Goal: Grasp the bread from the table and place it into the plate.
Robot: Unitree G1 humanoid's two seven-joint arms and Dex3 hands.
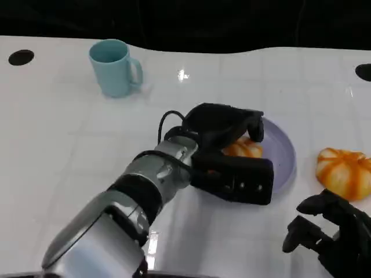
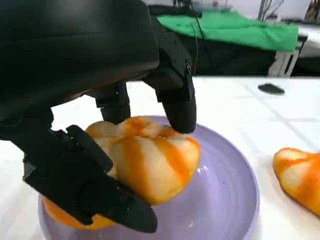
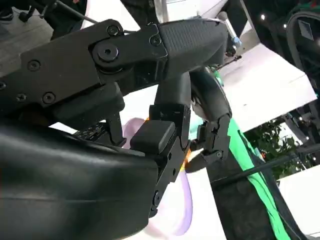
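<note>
At about five o'clock above the white table (image 1: 69, 150), the right hand (image 1: 333, 234) hovers with its fingers loosely curled and nothing in them. Toward the centre, the left hand (image 1: 232, 153) is releasing the bread (image 2: 145, 160) in the purple plate (image 2: 225, 200), fingers around it, the bread low in the dish. A second orange-striped bread (image 1: 343, 172) lies at three o'clock, and a light-blue mug (image 1: 113, 66) stands far off at eleven o'clock.

— What is being blocked? 
— The plate (image 1: 285, 152) is being covered by the left hand (image 1: 232, 153), which is releasing the bread (image 1: 243, 149). 
— And the open room? 
— Bare table (image 1: 69, 145) is being left between the mug (image 1: 113, 67) and the arm; a second bread (image 1: 344, 171) is lying beside the right hand (image 1: 333, 231).
</note>
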